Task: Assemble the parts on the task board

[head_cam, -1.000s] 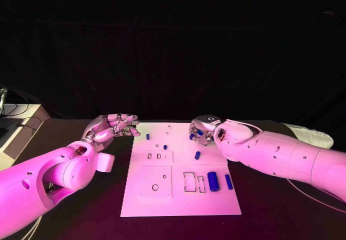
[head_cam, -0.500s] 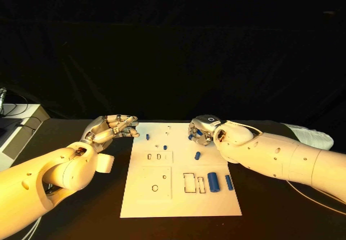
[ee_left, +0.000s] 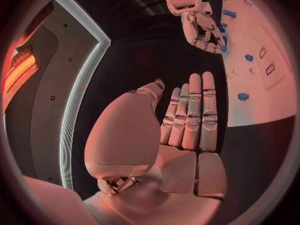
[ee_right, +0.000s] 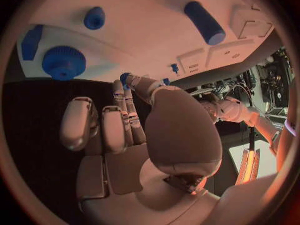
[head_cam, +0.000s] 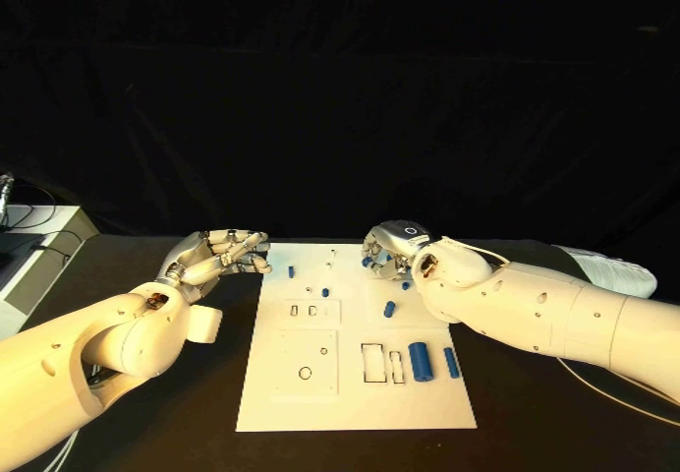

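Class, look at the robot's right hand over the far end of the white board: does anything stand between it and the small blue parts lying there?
Nothing visible does. The right hand hovers directly over the blue parts at the task board's far end.

We see small blue parts (head_cam: 420, 355) on the white task board (head_cam: 355, 393), which lies on a black table (head_cam: 538, 413), flanked by silver hands on white arms (head_cam: 567, 315).

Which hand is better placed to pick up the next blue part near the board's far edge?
Right, probably. The right hand hangs over the task board at its far edge, fingers down among the small blue parts. The left hand sits off the board's left side, over the black table.
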### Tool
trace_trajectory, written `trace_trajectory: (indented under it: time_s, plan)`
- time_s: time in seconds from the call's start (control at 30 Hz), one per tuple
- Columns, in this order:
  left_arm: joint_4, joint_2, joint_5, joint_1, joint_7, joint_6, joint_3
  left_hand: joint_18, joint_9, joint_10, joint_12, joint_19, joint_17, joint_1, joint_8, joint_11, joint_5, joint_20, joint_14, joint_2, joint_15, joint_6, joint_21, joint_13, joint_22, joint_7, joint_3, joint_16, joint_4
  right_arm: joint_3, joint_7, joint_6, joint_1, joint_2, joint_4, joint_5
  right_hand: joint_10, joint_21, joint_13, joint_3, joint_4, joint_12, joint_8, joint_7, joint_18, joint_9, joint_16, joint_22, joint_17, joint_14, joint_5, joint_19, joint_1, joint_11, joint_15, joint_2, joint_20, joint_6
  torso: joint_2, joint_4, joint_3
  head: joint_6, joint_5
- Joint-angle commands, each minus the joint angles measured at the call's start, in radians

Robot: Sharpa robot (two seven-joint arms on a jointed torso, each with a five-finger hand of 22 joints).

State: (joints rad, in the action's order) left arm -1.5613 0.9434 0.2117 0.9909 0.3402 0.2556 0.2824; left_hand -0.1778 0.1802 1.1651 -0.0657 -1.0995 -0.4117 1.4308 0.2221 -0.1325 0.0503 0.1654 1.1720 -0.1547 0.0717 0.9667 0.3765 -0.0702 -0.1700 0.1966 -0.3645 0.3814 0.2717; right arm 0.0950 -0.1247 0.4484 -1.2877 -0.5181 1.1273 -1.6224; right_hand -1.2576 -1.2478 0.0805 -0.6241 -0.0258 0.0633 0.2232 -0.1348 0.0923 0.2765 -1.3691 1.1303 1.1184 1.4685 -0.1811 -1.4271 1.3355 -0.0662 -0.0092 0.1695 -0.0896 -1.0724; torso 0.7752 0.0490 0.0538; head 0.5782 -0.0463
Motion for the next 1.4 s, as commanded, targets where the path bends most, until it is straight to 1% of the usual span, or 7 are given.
trace_trajectory:
  time_s: [0.03,0.17,0.43,0.67,1.13,1.27,1.4]
  plan:
    - [-0.003,0.000,0.001,0.001,0.003,-0.006,0.001,-0.001,0.001,-0.006,0.003,0.005,-0.001,0.004,-0.004,-0.002,0.002,0.000,-0.008,-0.005,-0.001,-0.006,0.005,0.001,-0.001,0.002,-0.007,0.006,0.001,-0.001,-0.048,0.067,-0.001,0.018,-0.009,-0.022,-0.002,-0.007,0.000,-0.001,-0.001,0.000,0.004,-0.002,-0.009,0.026,-0.006,0.004,0.001,0.022,-0.003,-0.004,-0.004,-0.003,-0.006,-0.003,0.006,-0.002,0.003,-0.0002,0.0015,-0.001,-0.003]
    - [-0.006,0.000,0.001,0.001,0.003,-0.007,0.001,-0.001,0.001,-0.006,0.003,0.005,-0.001,0.004,-0.004,-0.002,0.002,0.000,-0.008,-0.005,-0.001,-0.006,0.005,0.001,-0.001,0.002,-0.007,0.006,0.001,-0.003,-0.063,0.091,-0.002,0.047,-0.030,-0.036,0.004,-0.010,-0.003,-0.001,-0.006,-0.002,0.002,-0.005,-0.009,0.030,-0.009,0.008,0.003,0.023,-0.003,-0.005,-0.013,-0.006,-0.003,0.000,0.005,0.006,0.005,0.0018,0.0025,-0.002,-0.003]
    - [-0.014,-0.002,0.002,0.001,0.003,-0.009,0.002,-0.001,0.002,-0.007,0.003,0.006,-0.002,0.005,-0.004,-0.002,0.002,0.001,-0.010,-0.005,-0.001,-0.007,0.006,0.001,-0.002,0.003,-0.008,0.006,0.000,-0.003,-0.078,0.129,-0.001,0.106,-0.090,-0.033,0.013,-0.014,-0.006,-0.004,-0.005,-0.003,0.000,-0.008,-0.010,0.034,-0.013,0.014,0.008,0.024,-0.001,-0.006,-0.013,-0.008,-0.001,0.005,0.003,0.016,0.009,0.0120,0.0111,-0.002,-0.009]
    - [-0.021,-0.001,0.004,0.001,0.002,-0.009,0.003,-0.001,0.002,-0.007,0.003,0.006,-0.002,0.005,-0.004,-0.002,0.002,0.001,-0.010,-0.005,-0.001,-0.007,0.006,0.001,-0.002,0.003,-0.008,0.006,0.000,-0.004,-0.076,0.141,0.001,0.144,-0.137,-0.024,0.017,-0.016,-0.007,-0.008,-0.002,-0.002,0.000,-0.009,-0.011,0.037,-0.015,0.017,0.009,0.024,-0.006,-0.006,-0.011,-0.010,0.000,0.005,0.002,0.019,0.014,0.0186,0.0177,-0.008,-0.005]
    - [-0.037,0.007,0.007,0.002,-0.002,-0.006,0.005,-0.001,0.002,-0.010,0.003,0.008,-0.006,0.005,-0.006,-0.004,0.002,0.001,-0.013,-0.007,0.000,-0.009,0.007,0.001,-0.002,0.005,-0.009,0.007,-0.002,-0.003,-0.064,0.111,0.002,0.187,-0.192,-0.005,0.023,-0.010,-0.008,-0.012,-0.001,-0.003,-0.001,-0.012,-0.009,0.041,-0.016,0.010,0.008,0.024,-0.013,-0.003,-0.011,-0.012,0.002,0.005,0.001,0.024,0.025,0.0267,0.0275,-0.010,-0.004]
    - [-0.039,0.008,0.008,0.002,-0.003,-0.006,0.006,-0.001,0.002,-0.010,0.003,0.008,-0.006,0.005,-0.006,-0.004,0.002,0.001,-0.013,-0.007,0.000,-0.009,0.007,0.001,-0.002,0.005,-0.009,0.007,-0.002,-0.003,-0.060,0.094,0.002,0.189,-0.193,-0.004,0.024,-0.010,-0.009,-0.011,-0.001,-0.003,-0.001,-0.013,-0.009,0.042,-0.015,0.010,0.006,0.023,-0.013,-0.003,-0.012,-0.013,0.002,0.006,0.000,0.025,0.028,0.0281,0.0290,-0.009,-0.003]
    - [-0.035,0.010,0.008,0.002,-0.004,-0.005,0.007,-0.001,0.002,-0.010,0.003,0.008,-0.006,0.005,-0.006,-0.004,0.002,0.001,-0.013,-0.007,0.000,-0.009,0.007,0.001,-0.002,0.005,-0.009,0.007,-0.002,-0.003,-0.056,0.078,0.002,0.188,-0.191,-0.004,0.025,-0.009,-0.009,-0.011,-0.001,-0.003,-0.001,-0.013,-0.009,0.042,-0.015,0.008,0.006,0.023,-0.013,-0.002,-0.012,-0.013,0.002,0.007,0.000,0.025,0.029,0.0256,0.0285,-0.008,0.002]
